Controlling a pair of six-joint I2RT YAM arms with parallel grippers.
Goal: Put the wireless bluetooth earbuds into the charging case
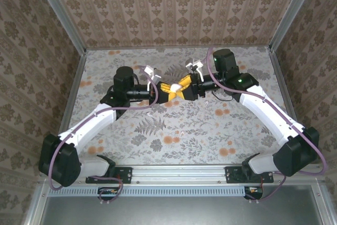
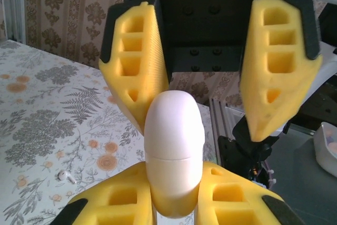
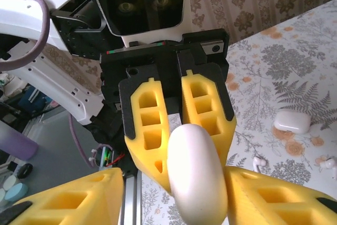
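**CHARGING CASE CLAMPED IN MID-AIR; EARBUDS LYING ON THE TABLE**

The left gripper [image 2: 174, 204] is clamping the white charging case [image 2: 174, 140] by its lower half. Its fingers are pressing on both flanks, and the lid seam is showing shut. The right gripper [image 2: 202, 127] is facing it in the upper part of the left wrist view. Its fingers are standing apart on either side of the case's top and are not pinching it. In the overhead view both are meeting at centre frame, above the floral table [image 1: 158, 130].

One earbud [image 3: 258, 162] is lying on the table at lower right of the right wrist view, near a closed spare case [image 3: 292, 121]. A second earbud [image 3: 329, 164] is sitting at the right edge.

Handling, as a judgement: the earbuds are probably very light, rigid and glossy, so they are likely to slip or flick away under a hard pinch. Take each one across its body with the fingertips only, using low force. The rounded case is equally smooth, so grip it below the seam to leave the lid free to open.
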